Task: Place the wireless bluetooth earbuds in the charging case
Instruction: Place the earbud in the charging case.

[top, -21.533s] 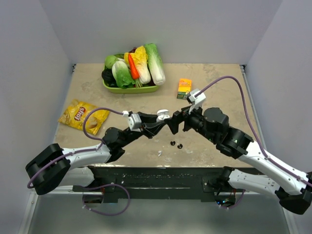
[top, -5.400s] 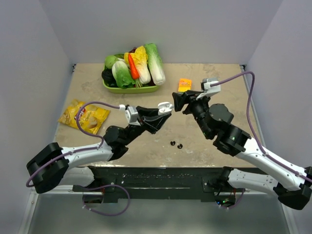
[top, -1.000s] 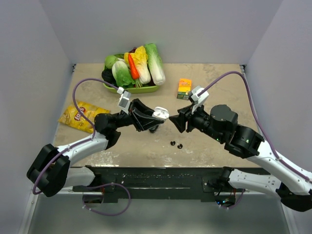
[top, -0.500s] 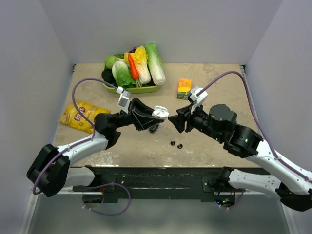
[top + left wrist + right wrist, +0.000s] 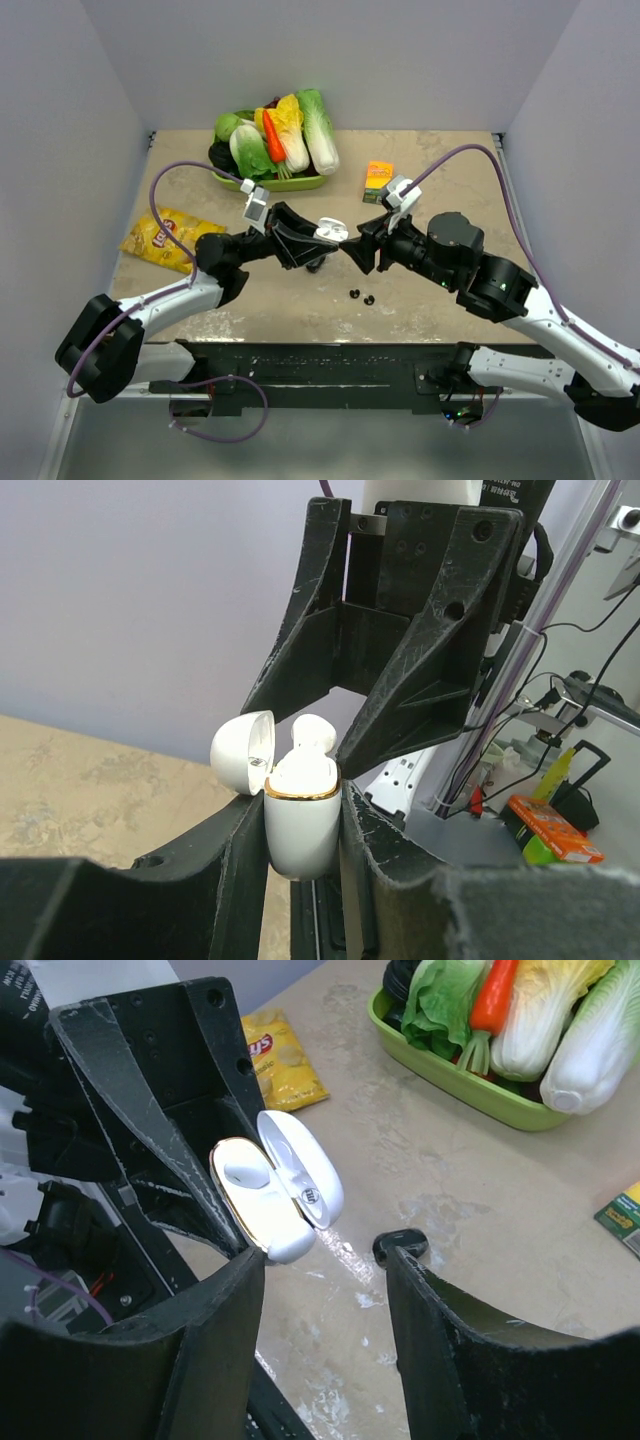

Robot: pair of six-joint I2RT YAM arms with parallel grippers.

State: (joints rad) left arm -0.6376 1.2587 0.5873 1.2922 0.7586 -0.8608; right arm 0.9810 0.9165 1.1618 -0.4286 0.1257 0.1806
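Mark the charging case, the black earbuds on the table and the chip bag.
charging case [image 5: 302, 825], left wrist view, on its white body below the gold rim.
black earbuds [image 5: 369, 299], top view, on the right one of the pair.
chip bag [image 5: 142, 240], top view, on its yellow front.

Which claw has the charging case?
The left claw, shut on the open white charging case; the right claw stands open and empty near it.
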